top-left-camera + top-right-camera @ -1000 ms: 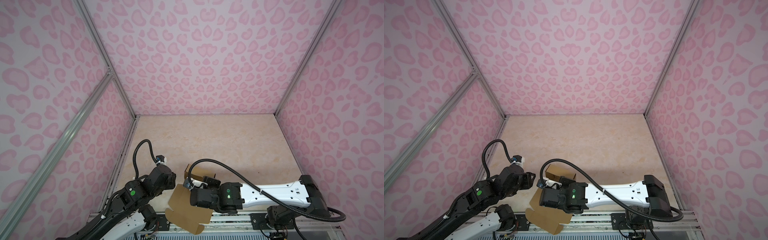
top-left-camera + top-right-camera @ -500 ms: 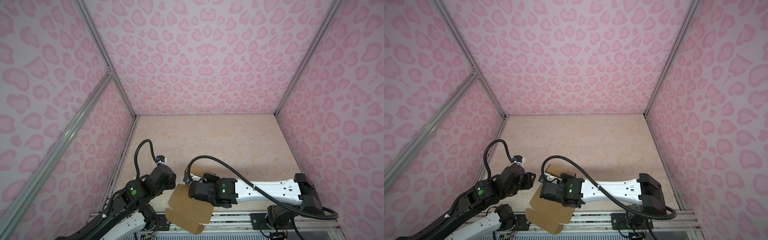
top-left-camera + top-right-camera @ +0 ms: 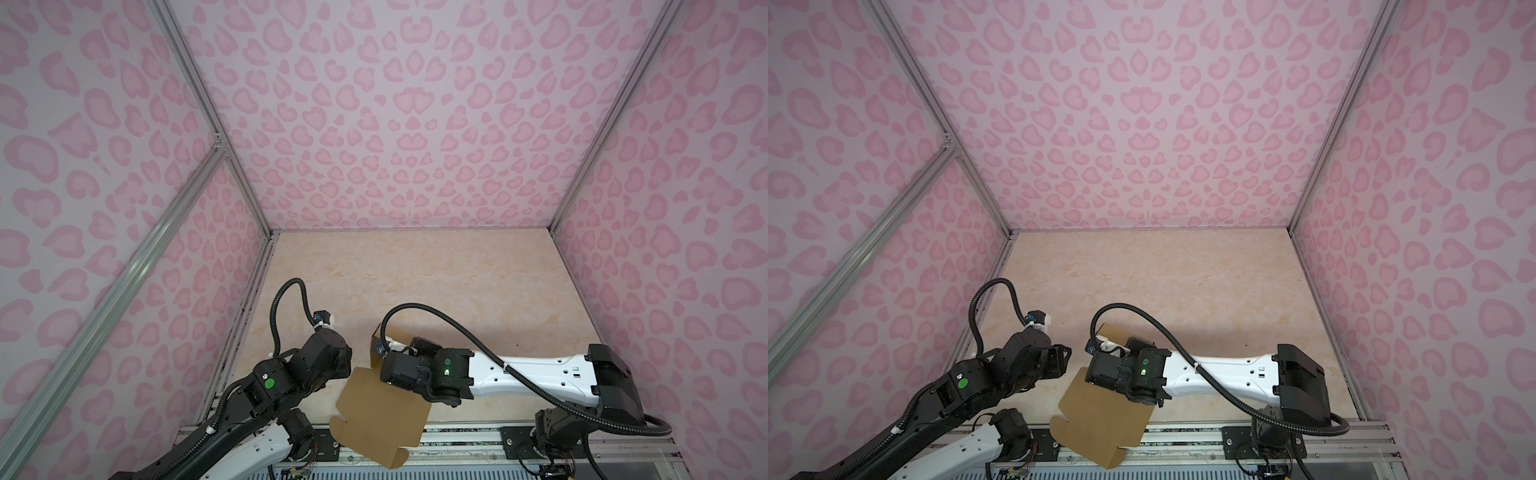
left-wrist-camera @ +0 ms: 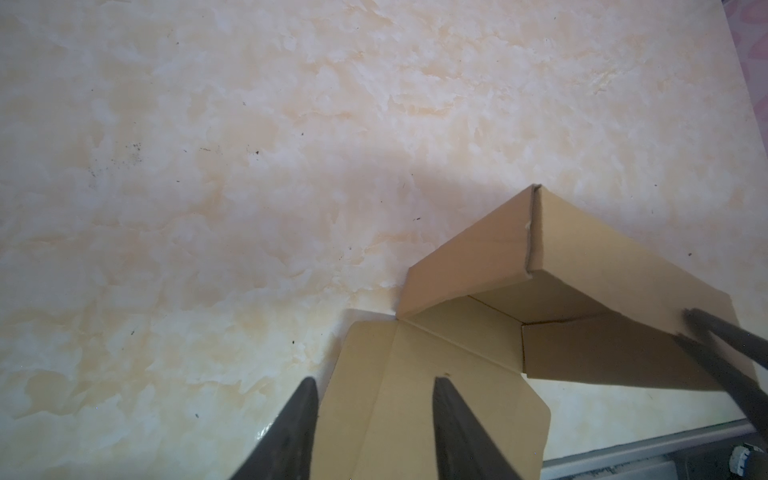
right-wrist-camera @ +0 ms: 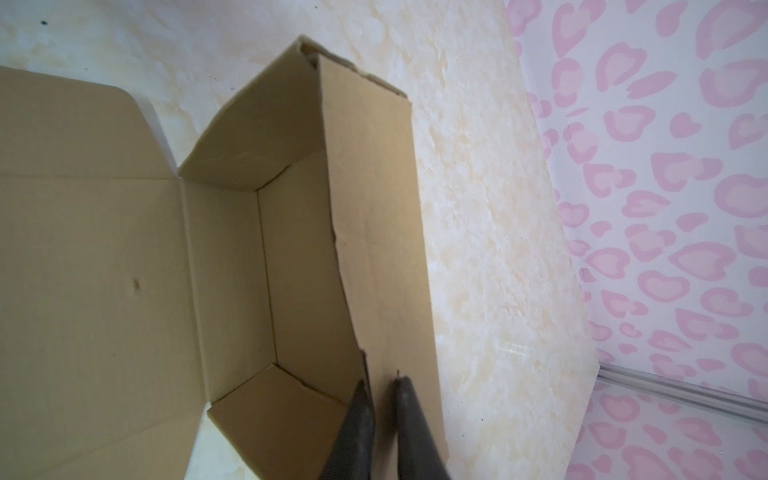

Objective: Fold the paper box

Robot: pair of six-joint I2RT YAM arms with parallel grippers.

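The paper box [image 3: 384, 409], at 6 o'clock on the worktop [image 3: 415, 270], is half folded: walls stand, the lid lies flat; the right end effector [image 5: 380, 384] pinches one wall, the left end effector [image 4: 374, 384] stands open.

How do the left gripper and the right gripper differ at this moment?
The left gripper stands open, its fingers spread over a flat flap of the box; the right gripper has its fingers nearly together on the box's raised wall. The left gripper holds nothing; the right gripper pinches that wall's edge. Both have dark, tapered fingers.
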